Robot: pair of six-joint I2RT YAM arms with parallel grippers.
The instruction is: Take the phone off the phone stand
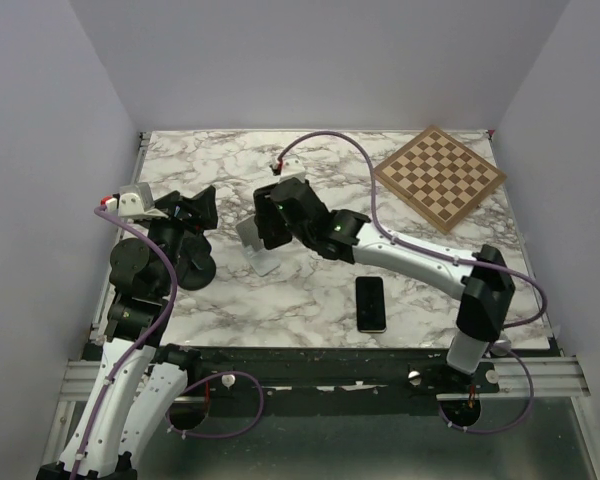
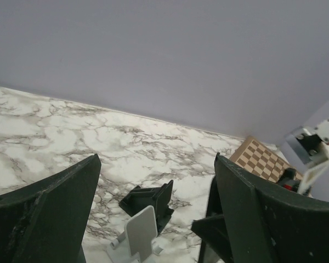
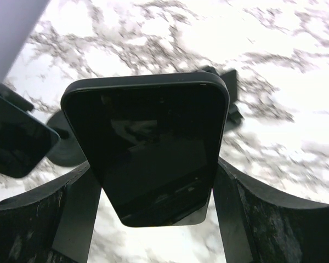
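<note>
A black phone (image 3: pixel 145 148) fills the right wrist view, screen toward the camera. It stands between the fingers of my right gripper (image 3: pixel 153 181), which is shut on its long edges over the marble. Seen from above, the right gripper (image 1: pixel 269 222) hangs at the table's middle, right beside the white phone stand (image 1: pixel 254 245), and the phone shows in its fingers. The left wrist view looks at the back of the phone stand (image 2: pixel 138 234), with the right gripper's black fingers (image 2: pixel 151 200) just beyond it. My left gripper (image 2: pixel 156 160) is open and empty, left of the stand.
A second black phone (image 1: pixel 371 303) lies flat on the marble table (image 1: pixel 220 300) near the front edge, right of the stand. A wooden chessboard (image 1: pixel 438 175) sits at the back right corner. Grey walls close in the table on three sides.
</note>
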